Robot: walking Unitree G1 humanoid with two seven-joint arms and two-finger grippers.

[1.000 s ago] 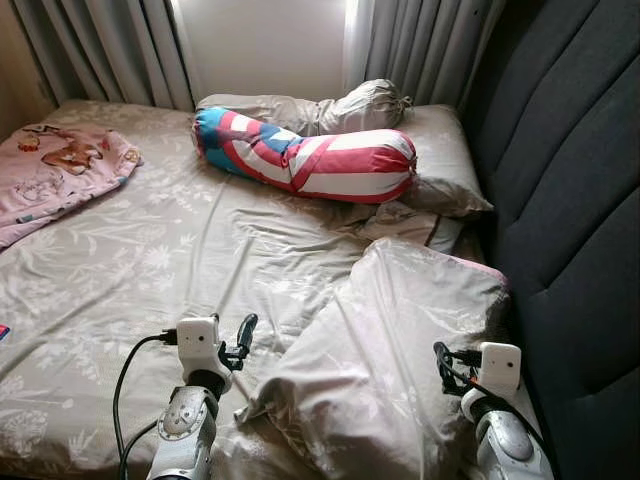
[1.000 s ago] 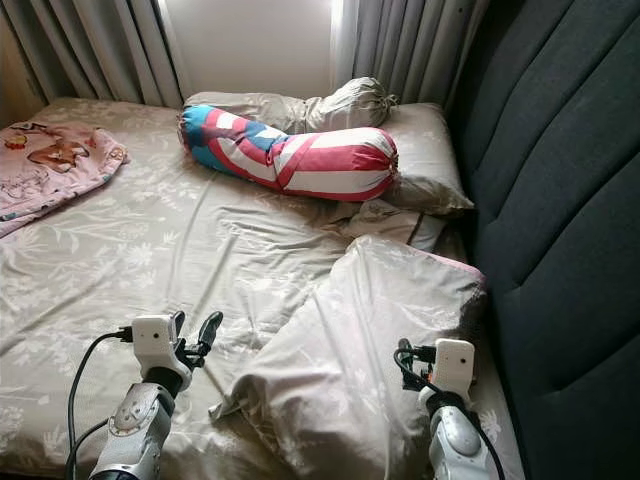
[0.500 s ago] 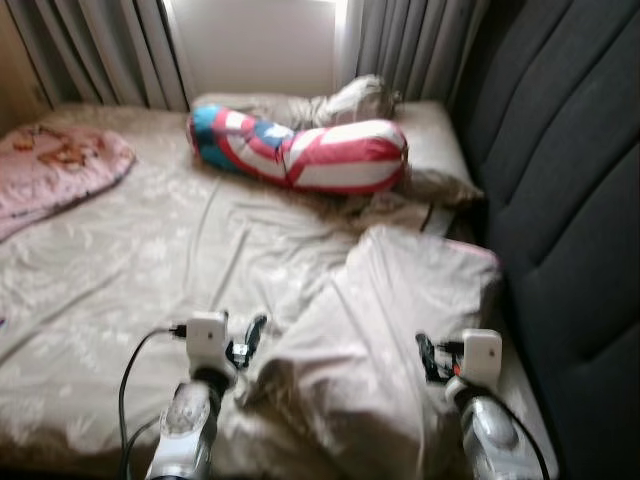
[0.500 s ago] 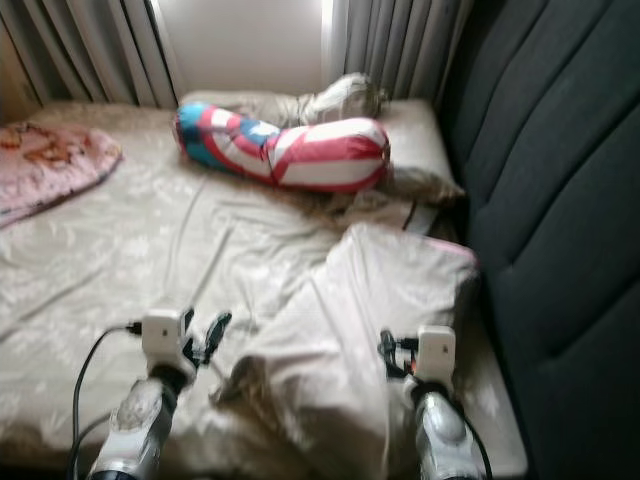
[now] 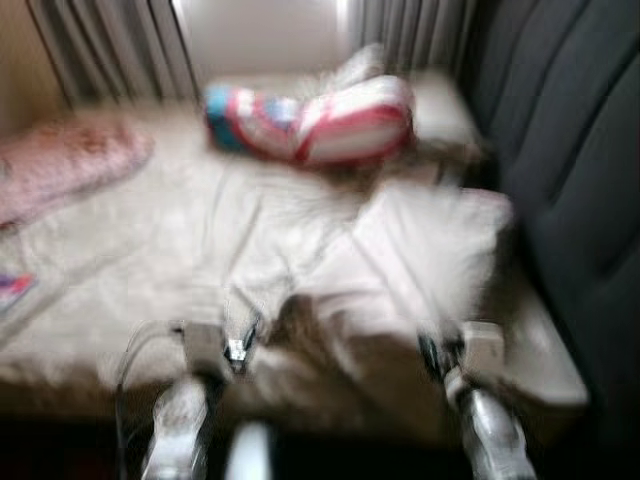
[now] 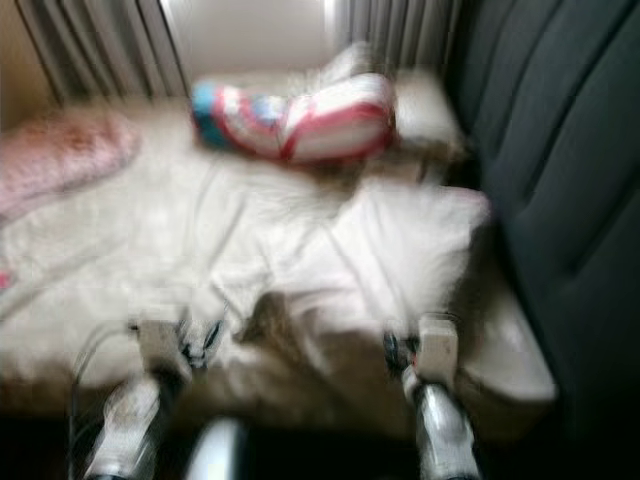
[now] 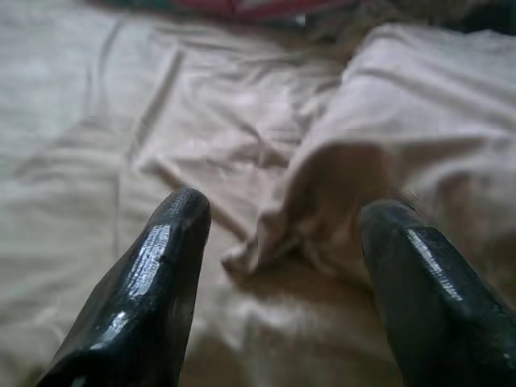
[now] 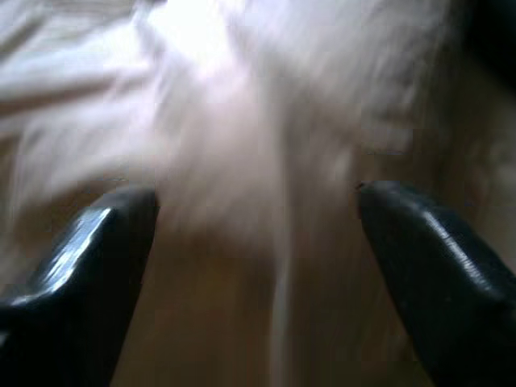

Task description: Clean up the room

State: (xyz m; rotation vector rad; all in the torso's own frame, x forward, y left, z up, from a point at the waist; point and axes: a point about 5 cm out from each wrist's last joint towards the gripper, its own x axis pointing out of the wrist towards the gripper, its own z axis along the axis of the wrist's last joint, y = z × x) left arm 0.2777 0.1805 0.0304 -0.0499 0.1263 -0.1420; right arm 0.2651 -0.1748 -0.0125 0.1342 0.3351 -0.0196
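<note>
Pillow (image 5: 420, 250), at bed's (image 5: 130, 250) 3 o'clock: approach step; left gripper (image 7: 282, 234) and right gripper (image 8: 258, 218) both spread, empty, next to close on its near corners.

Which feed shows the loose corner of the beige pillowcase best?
The left wrist view: the corner lies sharp between the open left claw fingers. Both eye views blur it beside that claw; the right wrist view shows smeared fabric.

ahead: rumpled pillow (image 5: 400, 260) blocks | left: open bedsheet (image 5: 130, 250) | right: headboard (image 5: 570, 150) wall
</note>
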